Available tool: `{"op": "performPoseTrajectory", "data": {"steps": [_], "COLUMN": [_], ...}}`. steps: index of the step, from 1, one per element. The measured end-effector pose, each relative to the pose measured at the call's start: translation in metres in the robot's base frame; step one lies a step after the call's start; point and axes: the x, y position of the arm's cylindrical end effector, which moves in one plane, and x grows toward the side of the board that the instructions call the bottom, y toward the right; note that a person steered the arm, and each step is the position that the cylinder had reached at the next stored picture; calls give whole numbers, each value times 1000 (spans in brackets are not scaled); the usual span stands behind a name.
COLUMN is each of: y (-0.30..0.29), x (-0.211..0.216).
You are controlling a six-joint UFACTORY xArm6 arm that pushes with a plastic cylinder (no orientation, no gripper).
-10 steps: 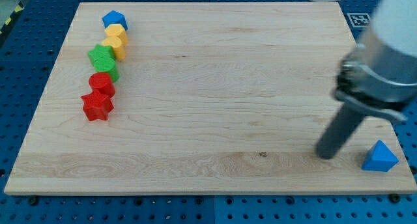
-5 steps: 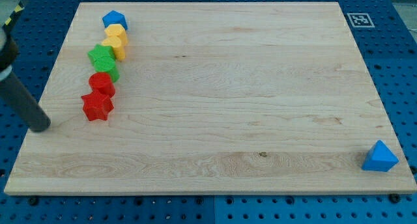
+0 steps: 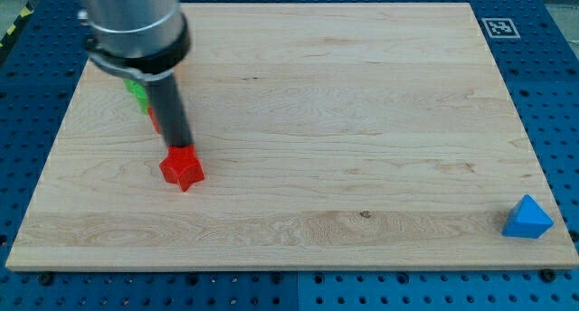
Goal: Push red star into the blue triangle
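A pale wooden board [image 3: 344, 121] fills most of the frame, lying on a blue perforated table [image 3: 561, 94]. In the left part of the frame a thick grey arm comes down from the top edge and narrows into a straight dark rod. My tip [image 3: 181, 148] meets the board at the upper edge of the red star [image 3: 183, 168], touching it or very nearly so. The rod is my right gripper, and it holds nothing; it only presses against the star's top side.

The red star sits in the left-centre of the frame, a little below the middle. The blue triangle [image 3: 526, 217] stands far away in the lower right corner of the board, close to its edge, with open wood between the two.

Behind the rod, partly hidden by the arm, slivers of a green block [image 3: 137, 91] and another red block [image 3: 155, 121] peek out in the upper left; their shapes cannot be made out. A black-and-white marker tag [image 3: 499, 27] sits at the board's upper right corner
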Motion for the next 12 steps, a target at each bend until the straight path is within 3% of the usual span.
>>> {"op": "performPoseTrajectory", "data": {"steps": [1, 2, 4, 5, 7, 9, 10, 11, 12], "y": [-15, 21, 185, 203, 136, 158, 220, 232, 193], "x": [15, 42, 48, 47, 55, 98, 94, 94, 92]}}
